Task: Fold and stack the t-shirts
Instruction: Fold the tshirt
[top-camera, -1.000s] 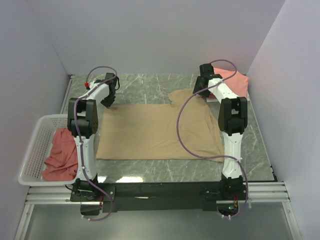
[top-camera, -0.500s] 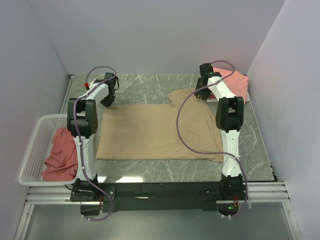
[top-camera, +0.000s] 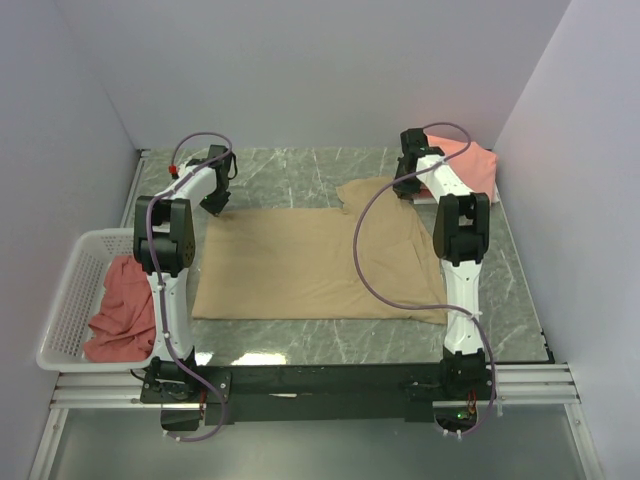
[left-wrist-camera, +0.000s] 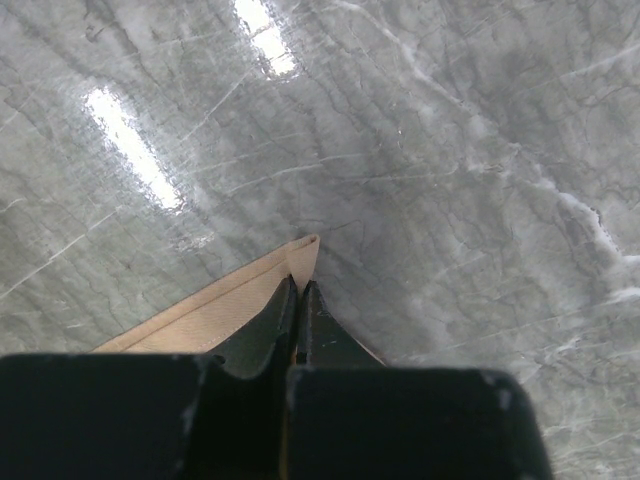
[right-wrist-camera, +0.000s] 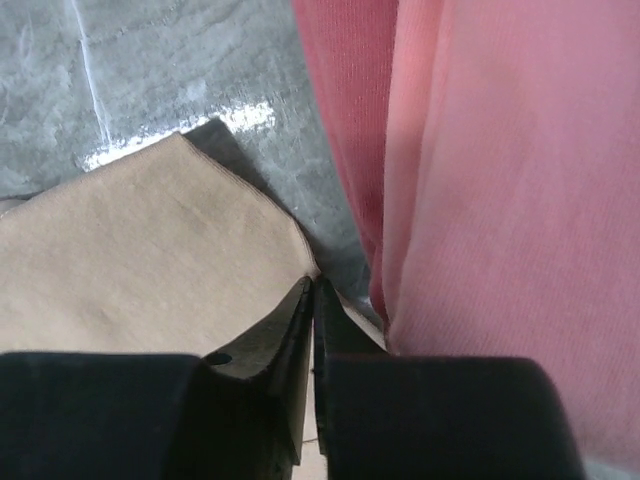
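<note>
Task roughly mid-way, by my reading. Pink t-shirt (top-camera: 472, 162) at the far right corner of the counter (top-camera: 300, 170), apparently folded. Dusty-red t-shirt (top-camera: 120, 305) heaped in the basket (top-camera: 75, 262) at left, not yet done. Tan t-shirt (top-camera: 310, 260) spread flat mid-counter, mostly smooth, far right part rumpled, unfolded. Left tool (left-wrist-camera: 300, 300) pressed together, pinching its far left corner. Right tool (right-wrist-camera: 310, 300) pinching its far right corner, just beside the pink one.

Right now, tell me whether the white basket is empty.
No, a dusty red t-shirt lies bunched inside the white basket in the top view.
</note>
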